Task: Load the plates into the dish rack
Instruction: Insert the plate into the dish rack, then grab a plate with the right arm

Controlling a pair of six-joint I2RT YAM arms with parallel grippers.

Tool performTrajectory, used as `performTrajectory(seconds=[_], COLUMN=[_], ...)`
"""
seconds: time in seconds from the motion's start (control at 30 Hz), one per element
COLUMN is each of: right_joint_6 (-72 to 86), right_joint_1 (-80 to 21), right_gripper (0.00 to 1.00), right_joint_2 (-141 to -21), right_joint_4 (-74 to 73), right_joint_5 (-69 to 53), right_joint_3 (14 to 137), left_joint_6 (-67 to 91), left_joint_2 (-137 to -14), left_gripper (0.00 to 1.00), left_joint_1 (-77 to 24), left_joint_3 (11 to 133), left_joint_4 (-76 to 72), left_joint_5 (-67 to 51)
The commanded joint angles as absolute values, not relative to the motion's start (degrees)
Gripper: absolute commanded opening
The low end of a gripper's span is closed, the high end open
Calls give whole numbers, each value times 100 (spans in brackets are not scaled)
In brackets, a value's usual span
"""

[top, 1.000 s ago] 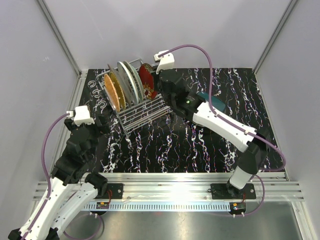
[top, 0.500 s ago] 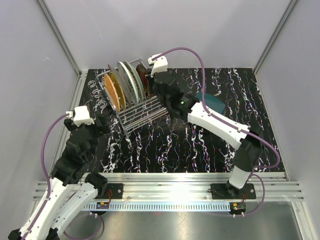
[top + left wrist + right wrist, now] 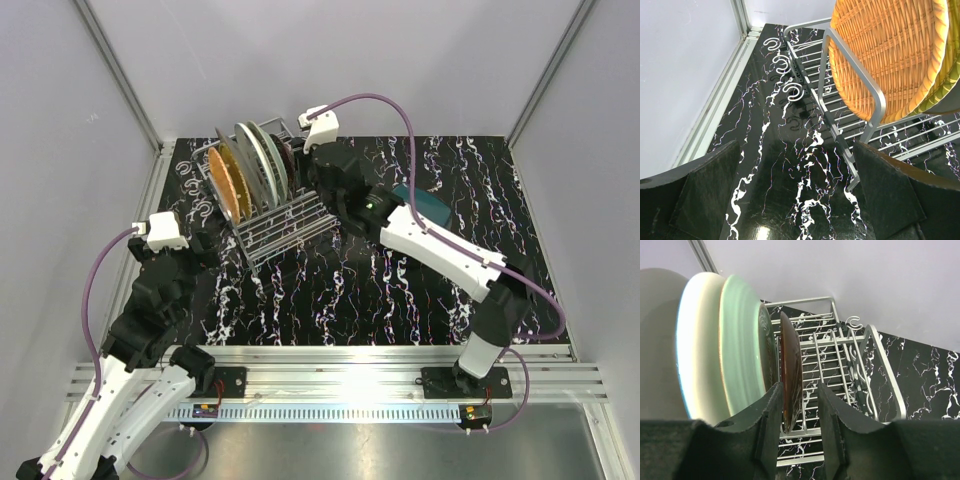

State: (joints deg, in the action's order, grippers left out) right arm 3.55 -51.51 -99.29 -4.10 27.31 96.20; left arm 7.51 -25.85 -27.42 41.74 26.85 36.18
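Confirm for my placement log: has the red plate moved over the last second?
Yes. In the top view, the red plate tipped left toward the other plates in the dish rack, from leaning rightward to standing upright.

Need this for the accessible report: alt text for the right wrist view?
The right pincer, jaws apart, straddles the rim of a dark red plate standing on edge in the wire dish rack. Beside it stand a pale green plate and a cream plate, also upright.
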Motion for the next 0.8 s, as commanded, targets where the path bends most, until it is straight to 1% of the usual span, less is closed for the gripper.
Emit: performTrajectory(seconds=[0.0,0.2,0.4,0.43,0.5,0.53,0.57,0.63,0.67,0.73,0.77], right_joint_6=[422,457,851,974,1499,1720,1940,2486,2609,2917,3153], right_joint_1=[-5203,-5203,-5124,-5072,-4747,-4555,-4118,-3606,-3116,-2639,-2132], right_gripper=[41,42,48,48,48,48,48,49,50,52,52], right_joint_2=[-9405,-9097,-8377,-8263,-7841,-7544,-7393,-6955,-6813,-6471,-6373], right_joint_4=[-97,-106,-70,-79,-140,-158,-202,-185,-132,-132,-201], right_joint_5=[2751,2891,3383,3384,3183,3051,2867,2234,1928,1575,1260], right_joint_3=[9598,9414,8545,8195,7789,7369,7139,6473,6251,5690,5521], left_joint_6=[756,756,756,756,765,765,765,765,765,765,756], left_joint_2=[-2549,-2558,-2549,-2549,-2549,-2558,-2558,-2566,-2558,-2558,-2566], left_gripper=[99,99,99,99,99,99,99,99,99,99,99], left_joint_1=[-2716,-2716,-2716,-2725,-2725,-2725,-2725,-2725,-2725,-2725,-2725], left_joint_3=[4166,4149,4157,4157,4149,4157,4149,4157,4157,4149,4148], left_joint_4=[2399,2408,2417,2417,2417,2417,2417,2417,2417,2400,2408], left_joint_5=[3551,3542,3551,3551,3551,3551,3551,3551,3542,3542,3542])
